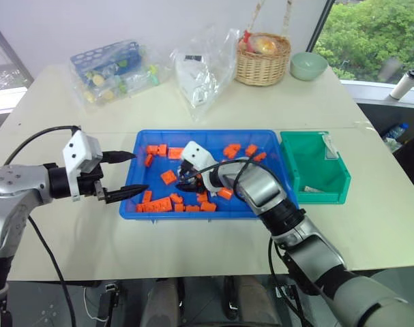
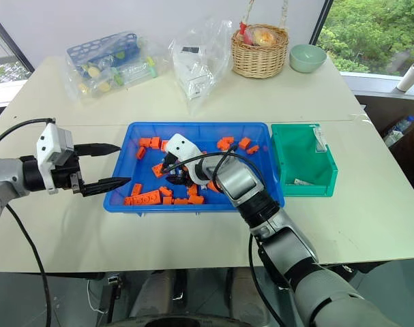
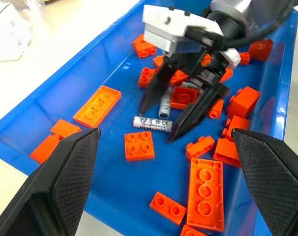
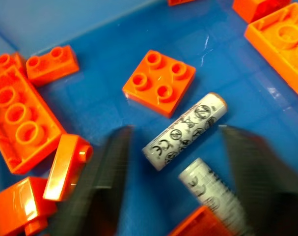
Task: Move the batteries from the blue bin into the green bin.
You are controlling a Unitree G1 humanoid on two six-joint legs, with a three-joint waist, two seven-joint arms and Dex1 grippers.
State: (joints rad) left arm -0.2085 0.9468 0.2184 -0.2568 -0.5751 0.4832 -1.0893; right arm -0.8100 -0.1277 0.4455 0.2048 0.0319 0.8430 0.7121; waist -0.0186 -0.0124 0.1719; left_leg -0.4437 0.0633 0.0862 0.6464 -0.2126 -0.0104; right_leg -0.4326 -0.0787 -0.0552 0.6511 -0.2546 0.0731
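The blue bin [image 1: 135, 194] sits centre frame, the green bin [image 1: 293, 174] just right of it. The right gripper [image 3: 171, 120], jaws apart, straddles two batteries [image 4: 184, 131] among orange bricks [image 3: 139, 146]. The left gripper [image 1: 130, 173] hovers wide open at the bin's left rim.

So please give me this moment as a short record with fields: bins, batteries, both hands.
blue bin: on the table, holds orange bricks and batteries
batteries: at least three lying loose among the bricks, side by side
green bin: right of the blue bin, one small pale item on its floor
right hand: down in the blue bin, fingers apart astride the batteries, nothing held
left hand: open, at the blue bin's left rim
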